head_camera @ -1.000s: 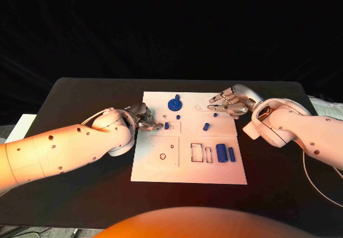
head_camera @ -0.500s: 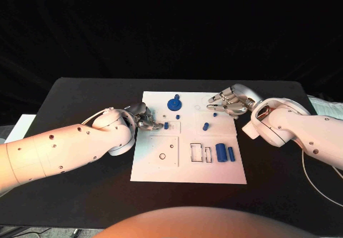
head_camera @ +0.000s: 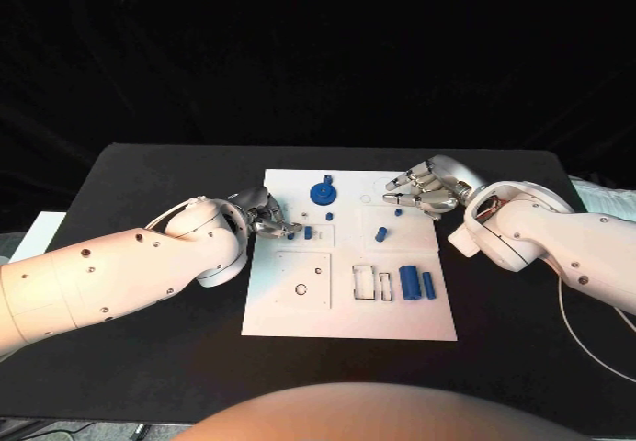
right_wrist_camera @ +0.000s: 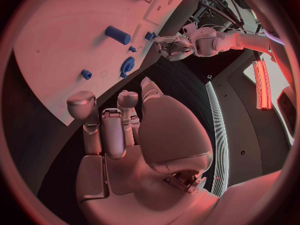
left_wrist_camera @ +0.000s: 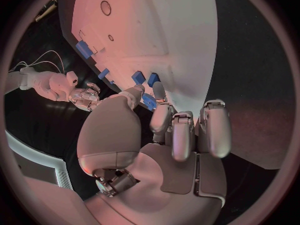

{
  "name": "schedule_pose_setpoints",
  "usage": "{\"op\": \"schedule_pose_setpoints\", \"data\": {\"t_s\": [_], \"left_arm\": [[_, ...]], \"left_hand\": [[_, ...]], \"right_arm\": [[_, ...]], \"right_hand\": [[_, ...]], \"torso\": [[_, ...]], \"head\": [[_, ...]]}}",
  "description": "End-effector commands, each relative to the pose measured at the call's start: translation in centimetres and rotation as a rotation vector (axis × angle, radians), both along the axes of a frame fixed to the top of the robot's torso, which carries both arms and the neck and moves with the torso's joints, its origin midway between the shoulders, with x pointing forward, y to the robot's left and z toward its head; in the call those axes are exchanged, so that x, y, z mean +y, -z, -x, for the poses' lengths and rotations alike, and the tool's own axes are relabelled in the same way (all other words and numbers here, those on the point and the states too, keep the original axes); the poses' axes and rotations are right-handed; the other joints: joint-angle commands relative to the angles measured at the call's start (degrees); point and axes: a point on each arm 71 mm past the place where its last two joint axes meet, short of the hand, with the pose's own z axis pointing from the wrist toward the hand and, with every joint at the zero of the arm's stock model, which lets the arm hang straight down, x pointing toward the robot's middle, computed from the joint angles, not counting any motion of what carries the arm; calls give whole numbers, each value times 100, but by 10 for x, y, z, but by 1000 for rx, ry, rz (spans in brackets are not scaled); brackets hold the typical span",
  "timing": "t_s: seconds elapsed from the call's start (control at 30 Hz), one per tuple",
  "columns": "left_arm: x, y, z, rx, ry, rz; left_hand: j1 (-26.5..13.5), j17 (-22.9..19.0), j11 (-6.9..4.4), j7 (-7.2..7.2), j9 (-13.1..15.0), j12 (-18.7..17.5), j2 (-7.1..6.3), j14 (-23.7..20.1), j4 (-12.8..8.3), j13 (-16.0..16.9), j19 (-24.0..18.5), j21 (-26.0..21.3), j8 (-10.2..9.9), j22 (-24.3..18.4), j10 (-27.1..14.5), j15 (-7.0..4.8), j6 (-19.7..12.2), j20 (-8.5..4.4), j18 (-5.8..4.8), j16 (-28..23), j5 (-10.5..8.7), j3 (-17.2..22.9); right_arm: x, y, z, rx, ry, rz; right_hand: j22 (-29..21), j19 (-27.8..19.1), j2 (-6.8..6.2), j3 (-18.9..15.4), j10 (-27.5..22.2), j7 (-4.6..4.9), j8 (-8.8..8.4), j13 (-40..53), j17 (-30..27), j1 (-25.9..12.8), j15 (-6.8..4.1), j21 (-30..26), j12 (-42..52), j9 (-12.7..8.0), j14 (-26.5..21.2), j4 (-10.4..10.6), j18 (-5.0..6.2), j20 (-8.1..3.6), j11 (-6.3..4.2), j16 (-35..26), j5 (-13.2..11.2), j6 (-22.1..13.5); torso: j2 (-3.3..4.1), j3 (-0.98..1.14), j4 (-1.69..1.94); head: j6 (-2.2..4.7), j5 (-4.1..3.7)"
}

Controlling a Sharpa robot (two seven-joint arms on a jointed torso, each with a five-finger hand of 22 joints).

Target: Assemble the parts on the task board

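L hand (head_camera: 269, 219) closed above small blue part (left_wrist_camera: 149, 101), seen in wrist view; R hand (head_camera: 426, 190) curled, grasping nothing, over task board (head_camera: 347, 312) corner.

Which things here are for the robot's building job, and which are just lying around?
For the job: task board; blue round part; blue cylinder part; left hand; right hand.
Just there: black table.

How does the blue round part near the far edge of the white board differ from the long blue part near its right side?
The blue round part is disc-shaped and wider; the long blue part is a slim bar lying flat. The round one is nearer the far edge. Both are blue and rest on the white board, unheld.
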Motion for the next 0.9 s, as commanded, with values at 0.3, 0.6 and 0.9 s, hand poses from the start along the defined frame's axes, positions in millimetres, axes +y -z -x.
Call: {"op": "schedule_pose_setpoints", "data": {"t_s": [0.3,0.6,0.9], "left_arm": [[-2,-4,0,0,3,23],[0,-4,-1,2,-2,23],[2,-26,-12,-20,-19,222]], "left_hand": [[-96,1510,-7,30,-12,15,15,593,12,3,335,33,34,1106,42,-28,19,-35,-69,17,22,-55],[-120,1510,-7,30,-16,17,17,593,11,5,333,26,37,1103,42,-28,19,-36,-67,17,22,-70],[-65,1435,102,165,-115,-847,75,574,-3,-1001,72,-752,-91,758,-564,33,-351,4,94,-22,29,4]], "right_arm": [[2,2,1,1,-19,1],[2,2,1,2,-20,1],[2,3,1,2,-19,0]], "right_hand": [[-8,-32,69,-45,-26,18,-8,-2,286,-1,7,-21,31,2,352,1,67,-8,8,-38,24,-40],[-8,-32,69,-45,-26,18,-8,-2,286,-1,7,-21,31,2,352,1,67,-8,8,-38,24,-40],[-8,-32,69,-45,-26,18,-8,-2,286,-1,7,-21,31,2,352,1,67,-8,8,-38,24,-40]], "torso": [[0,0,0],[3,-1,-2],[-2,3,-9]], "head": [[-11,13],[-11,14],[16,1]]}}
